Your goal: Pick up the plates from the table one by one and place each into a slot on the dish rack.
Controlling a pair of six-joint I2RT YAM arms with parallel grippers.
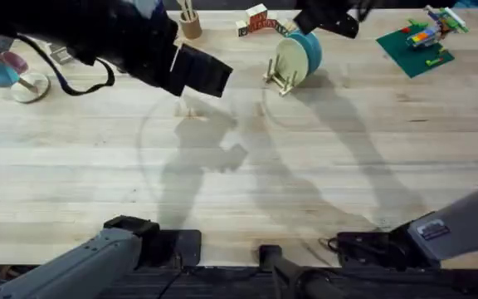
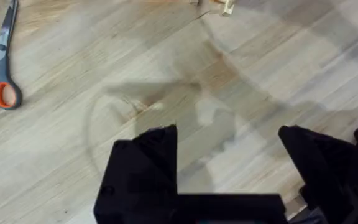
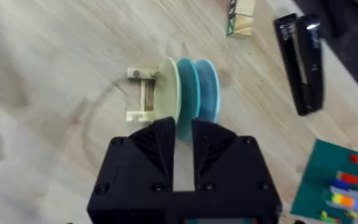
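Plates (image 3: 188,93) beneath right gripper (image 3: 183,134) (racked)

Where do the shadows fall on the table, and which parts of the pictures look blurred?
Overhead view: broad soft shadows of both arms cross the middle of the table, and the left arm, close under the camera, looks dark and blurred. Left wrist view: a grey shadow lies on the planks ahead of the left gripper. Right wrist view: the dish rack and plates look slightly soft.
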